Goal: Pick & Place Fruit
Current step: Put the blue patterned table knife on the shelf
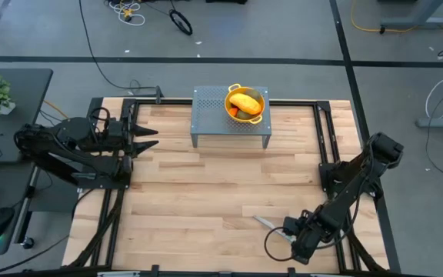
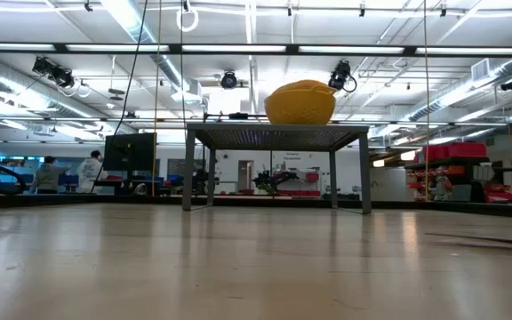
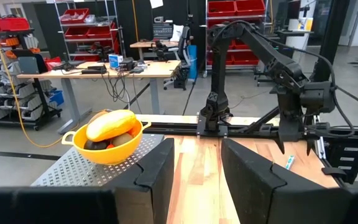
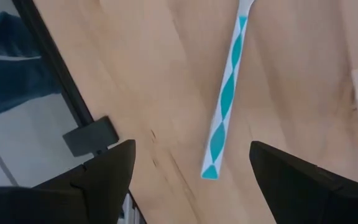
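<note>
On the grey stand (image 1: 206, 123), fruit (image 1: 245, 101) in colander (image 1: 257, 115), unlabelled.

I see the fruit (image 1: 245, 102) lying in the colander (image 1: 257, 115), which sits on the rack (image 1: 210, 115) at my table's (image 1: 206, 192) far edge. The knife (image 1: 266, 222) lies near the front right, just beside my right gripper (image 1: 297, 235); my left gripper (image 1: 151, 138) waits far left.

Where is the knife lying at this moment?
In the high view the knife lies on the table's near right part, beside the open right claw. The right wrist view shows its blue-striped handle flat on the wood between that claw's fingers.
</note>
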Controlling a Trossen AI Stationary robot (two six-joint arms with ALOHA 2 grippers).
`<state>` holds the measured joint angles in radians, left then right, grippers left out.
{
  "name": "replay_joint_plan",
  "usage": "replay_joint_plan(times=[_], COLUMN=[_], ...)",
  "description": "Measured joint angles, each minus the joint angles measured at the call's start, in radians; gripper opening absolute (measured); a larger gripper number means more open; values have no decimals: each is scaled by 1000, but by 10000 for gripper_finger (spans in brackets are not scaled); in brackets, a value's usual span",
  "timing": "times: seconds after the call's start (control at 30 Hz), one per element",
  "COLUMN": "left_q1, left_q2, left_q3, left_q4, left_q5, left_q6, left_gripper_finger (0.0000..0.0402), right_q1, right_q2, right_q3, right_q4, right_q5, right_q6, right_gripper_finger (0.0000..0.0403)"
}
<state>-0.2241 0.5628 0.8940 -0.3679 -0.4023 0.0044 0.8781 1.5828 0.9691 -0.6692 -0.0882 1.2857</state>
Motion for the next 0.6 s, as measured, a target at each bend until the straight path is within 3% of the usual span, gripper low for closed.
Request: replay_joint_plan(times=[0.6], left_q1=[0], left_q2=[0], left_q3=[0], left_q4=[0], left_q5=[0], left_q6=[-5], left_gripper_finger=[141], right_q1=[134], right_q2=[96], right_q3=[0], right_q4=[42], right_q5=[3], right_q6=[236], right_gripper_finger=[325])
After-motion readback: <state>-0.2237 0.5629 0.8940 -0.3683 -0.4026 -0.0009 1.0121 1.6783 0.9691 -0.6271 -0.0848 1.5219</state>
